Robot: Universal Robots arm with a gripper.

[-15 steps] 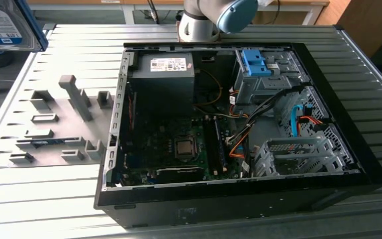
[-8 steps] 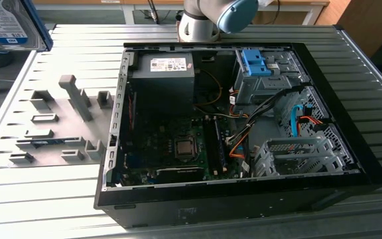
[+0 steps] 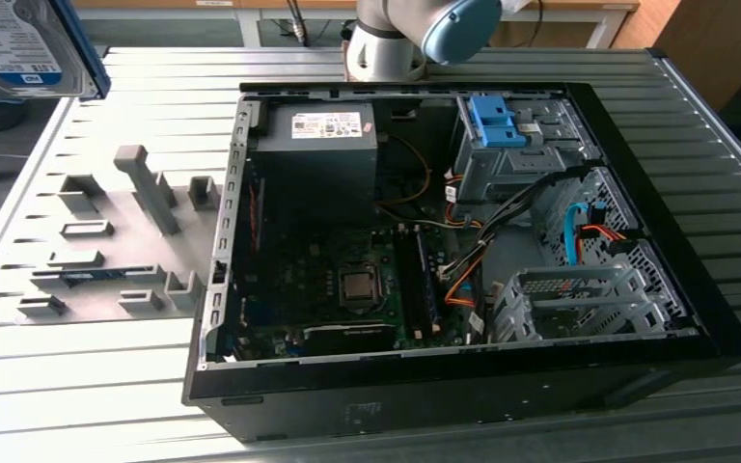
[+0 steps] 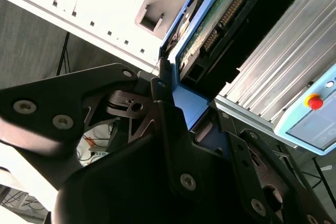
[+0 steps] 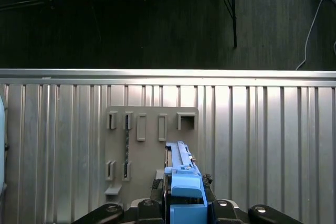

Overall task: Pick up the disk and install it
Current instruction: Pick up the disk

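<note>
- Exterior view: the flat rectangular silver-grey disk (image 3: 16, 43), with a white-and-blue label and blue plastic rails, hangs in the air at the exterior view's upper left. It is over a corner of the ribbed grey metal table (image 3: 88, 386) and well apart from the open black computer case (image 3: 679, 241).
- That view alone shows the label face, turned toward the camera, with one blue rail along the edge nearer the exterior view's right. The picture's edge cuts off part of the disk.
- It also shows a bare blue plastic bracket (image 3: 500, 121) inside the case. A flat grey slotted fixture plate (image 3: 100, 241) lies on the table just beside the case, on the exterior view's left.
- Second wrist view: here I see the disk's (image 4: 210, 24) other face, a green circuit board with a connector row. My black gripper (image 4: 191, 111) pinches the blue rail end, with the fingers (image 4: 163, 103) pressed against it.
- First wrist view: the disk (image 5: 181, 174) is edge-on, a thin blue-railed strip standing out of my gripper (image 5: 184, 211). Its long axis runs straight away from me toward the fixture plate (image 5: 147, 150) and the table (image 5: 262, 145) beyond.
- The second wrist view also shows a light-blue pendant (image 4: 314, 102) with a round red button on the table, by its edge.
</note>
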